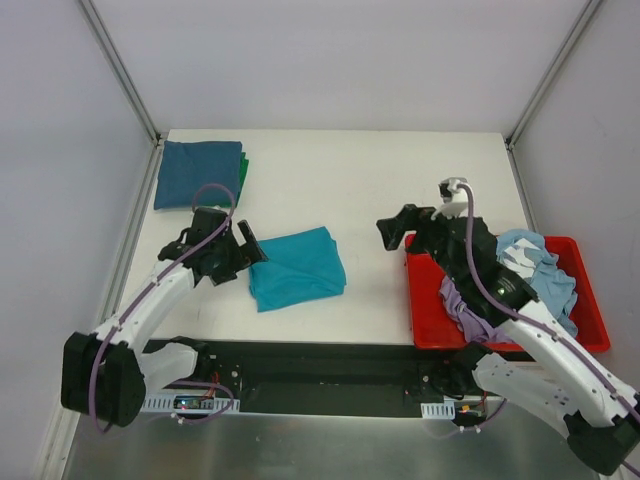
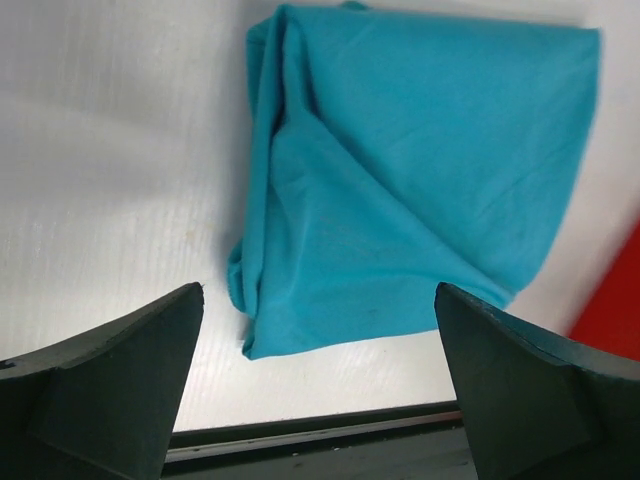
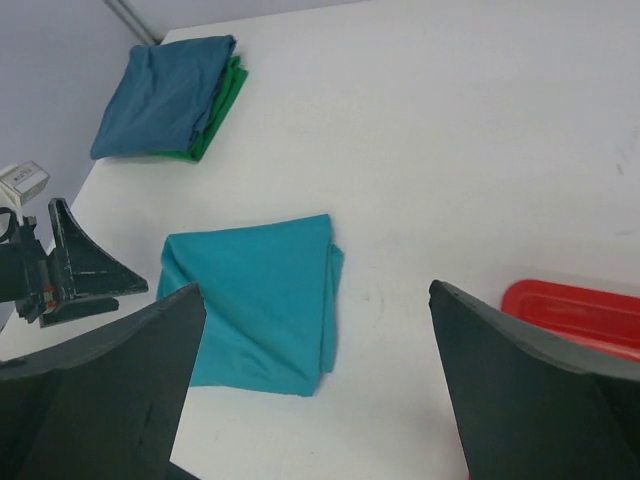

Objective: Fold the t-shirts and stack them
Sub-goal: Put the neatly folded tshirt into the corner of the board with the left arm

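Note:
A folded teal t-shirt [image 1: 297, 267] lies on the white table near the front middle; it also shows in the left wrist view [image 2: 420, 170] and the right wrist view [image 3: 255, 300]. A stack of a folded dark blue shirt [image 1: 197, 173] over a green one [image 1: 243, 168] sits at the back left. My left gripper [image 1: 250, 245] is open and empty, just left of the teal shirt. My right gripper [image 1: 393, 230] is open and empty, raised to the right of the teal shirt, beside the red bin.
A red bin [image 1: 590, 300] at the right front holds unfolded shirts, light blue [image 1: 540, 270] and lilac [image 1: 465, 305]. A black rail [image 1: 320, 365] runs along the table's front edge. Grey walls enclose the table.

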Controlling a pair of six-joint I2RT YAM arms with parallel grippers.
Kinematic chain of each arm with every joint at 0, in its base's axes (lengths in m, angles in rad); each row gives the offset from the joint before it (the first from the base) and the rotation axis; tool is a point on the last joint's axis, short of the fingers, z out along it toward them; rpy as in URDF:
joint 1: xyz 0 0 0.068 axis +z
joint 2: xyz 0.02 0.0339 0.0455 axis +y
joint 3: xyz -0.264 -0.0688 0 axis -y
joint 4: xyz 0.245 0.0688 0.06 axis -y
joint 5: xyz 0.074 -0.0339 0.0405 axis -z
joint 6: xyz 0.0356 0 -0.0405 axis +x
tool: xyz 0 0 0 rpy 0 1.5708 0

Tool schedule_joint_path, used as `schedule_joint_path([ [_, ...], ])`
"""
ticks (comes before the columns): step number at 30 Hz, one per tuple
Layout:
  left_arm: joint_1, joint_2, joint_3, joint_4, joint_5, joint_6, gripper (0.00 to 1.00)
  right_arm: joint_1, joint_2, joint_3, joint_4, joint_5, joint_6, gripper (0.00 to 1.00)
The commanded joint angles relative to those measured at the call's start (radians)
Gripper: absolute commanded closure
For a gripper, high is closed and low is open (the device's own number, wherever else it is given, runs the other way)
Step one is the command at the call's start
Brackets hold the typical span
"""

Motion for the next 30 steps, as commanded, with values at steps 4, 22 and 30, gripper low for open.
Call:
schedule_joint_path([
  [4,0.005,0.203,0.03,-0.024,-0.037,0.021,0.01,-0.004,-0.2,-0.179,-0.042,0.204,0.016,0.04],
  [22,-0.089,0.522,0.079,0.014,-0.028,-0.018,0.34,-0.01,-0.185,-0.185,-0.143,0.306,-0.064,0.04],
  [30,-0.147,0.644,0.147,-0.015,-0.1,-0.03,0.51,-0.018,-0.222,-0.211,-0.153,0.37,-0.086,0.04],
])
